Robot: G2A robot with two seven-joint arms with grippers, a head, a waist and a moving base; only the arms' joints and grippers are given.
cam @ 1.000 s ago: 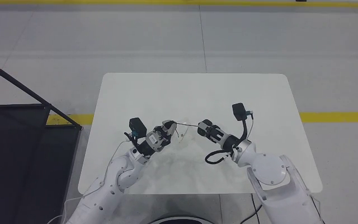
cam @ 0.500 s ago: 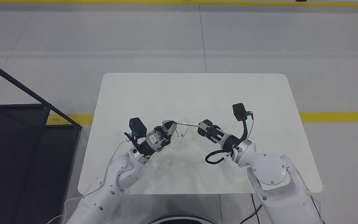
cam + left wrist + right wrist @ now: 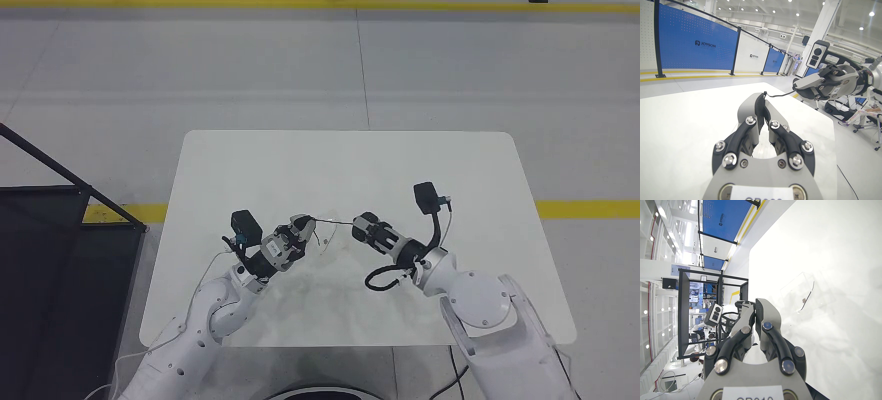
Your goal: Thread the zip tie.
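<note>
- The white table [image 3: 450, 180] stands on a grey floor [image 3: 250, 70] crossed by a yellow line [image 3: 595, 208], with a black-framed panel [image 3: 40, 270] off its left side.
- In the left wrist view, blue wall panels [image 3: 687, 43] behind black rails line the hall beyond the table.
- The left gripper [image 3: 762, 98] is clenched on the head end of the zip tie [image 3: 779, 95], above the near-middle of the table.
- The right gripper [image 3: 795, 88] faces it, its fingers pinched on the other end of the strap.
- The zip tie hangs in the air between the two grippers, clear of the tabletop and sagging slightly.
- Against the frame a second ago, the right arm has edged a little toward the left gripper; the left arm and the tie's head sit where they were.
- The left wrist view shows the small black head poking out at the left fingertips and the strap running into the right fingertips.
- The right wrist view shows a clear plastic box-like piece standing on the table, with a thin dark line along it.
</note>
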